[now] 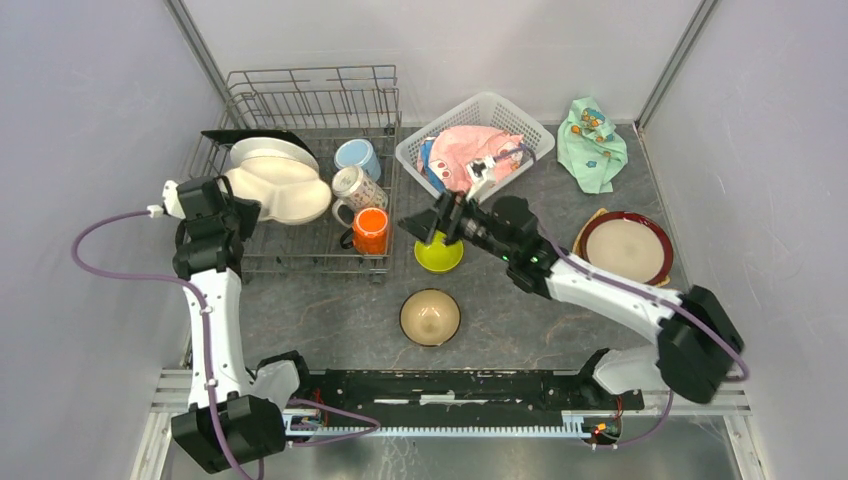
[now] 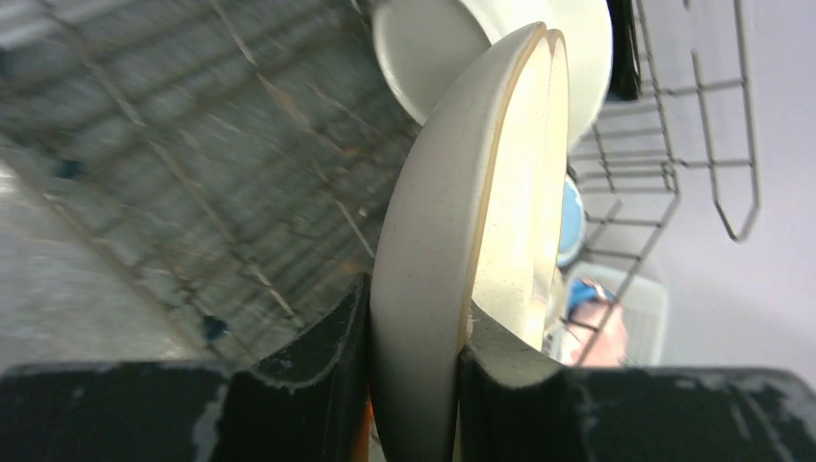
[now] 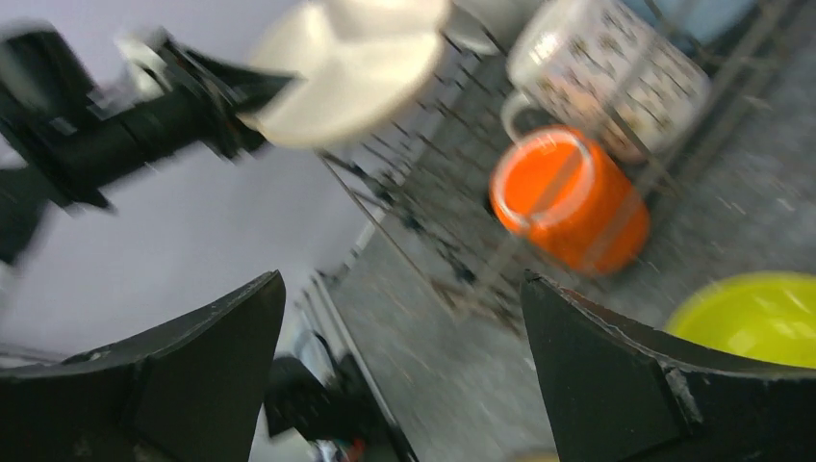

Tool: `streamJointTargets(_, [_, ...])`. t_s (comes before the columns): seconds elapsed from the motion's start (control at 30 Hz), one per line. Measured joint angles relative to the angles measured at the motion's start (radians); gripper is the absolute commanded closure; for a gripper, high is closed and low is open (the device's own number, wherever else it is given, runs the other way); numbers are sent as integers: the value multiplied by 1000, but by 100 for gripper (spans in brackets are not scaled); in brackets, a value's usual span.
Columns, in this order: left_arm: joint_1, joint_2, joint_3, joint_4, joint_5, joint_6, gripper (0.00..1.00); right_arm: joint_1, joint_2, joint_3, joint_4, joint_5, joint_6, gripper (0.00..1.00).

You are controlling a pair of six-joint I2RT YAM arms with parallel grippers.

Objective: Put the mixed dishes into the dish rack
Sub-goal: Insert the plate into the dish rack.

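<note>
left tool (image 2: 414, 385) clamped on cream divided plate (image 1: 280, 188) inside dish rack (image 1: 310, 100); right tool (image 3: 402, 284) stands apart over lime-green bowl (image 1: 440, 255).

the plate stands on edge in the left tool's grip, its lower rim cut off between the fingers; beyond it, a white plate (image 1: 270, 150) and a sliver of the light-blue mug (image 1: 357, 157) show, with the dark square plate (image 1: 255, 137) at the rack's far side. the right wrist view is smeared, so the print on the patterned mug (image 1: 358, 188) ahead of the right tool cannot be read; the orange mug (image 1: 371, 230) lies just before it in the rack. from above the right tool hides the bowl's far rim, and whether they touch cannot be told. the tan bowl (image 1: 430, 317) sits on the worktop (image 1: 330, 320) on the near side of that tool, and the red-rimmed plate (image 1: 627, 248) lies well off to the right of its arm.
</note>
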Motion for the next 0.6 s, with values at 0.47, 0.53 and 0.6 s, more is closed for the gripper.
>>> streamJointTargets(0.47, [-19,190,586,-504,-370,36,98,0,-388,-342,-240,64,-266,2])
streamJointTargets(0.53, [-26,251,657,-556,-404,25,98,0,-396,-342,-255,72,-286,2])
streamJointTargets(0.6, [-42,285,666,-576,-449,9,98,0,-402,-342,-270,82,-305,2])
